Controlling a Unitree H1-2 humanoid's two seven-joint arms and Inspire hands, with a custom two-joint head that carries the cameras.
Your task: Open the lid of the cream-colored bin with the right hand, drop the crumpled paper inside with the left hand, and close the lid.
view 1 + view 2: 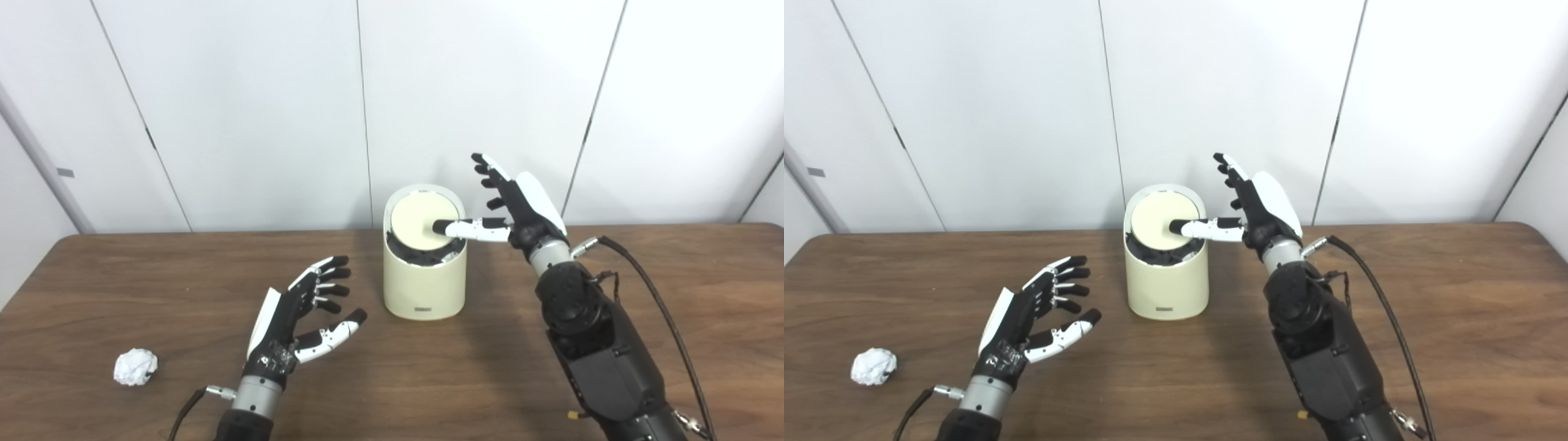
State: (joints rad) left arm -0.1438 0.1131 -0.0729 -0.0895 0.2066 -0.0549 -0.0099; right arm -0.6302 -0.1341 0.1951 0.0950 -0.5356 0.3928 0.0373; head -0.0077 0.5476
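Observation:
The cream-colored bin (424, 288) stands near the table's middle, toward the back. Its round lid (419, 223) is tilted, with a dark liner showing along its front edge. My right hand (513, 202) is beside the bin's right, open with fingers spread upward; its thumb rests on the lid's right part. My left hand (306, 312) hovers open to the bin's front left, holding nothing. The crumpled white paper (135, 366) lies on the table at the front left, well apart from the left hand.
The brown wooden table (674, 343) stretches to both sides. White wall panels (245, 110) rise just behind the bin. A black cable (661, 306) runs along my right forearm.

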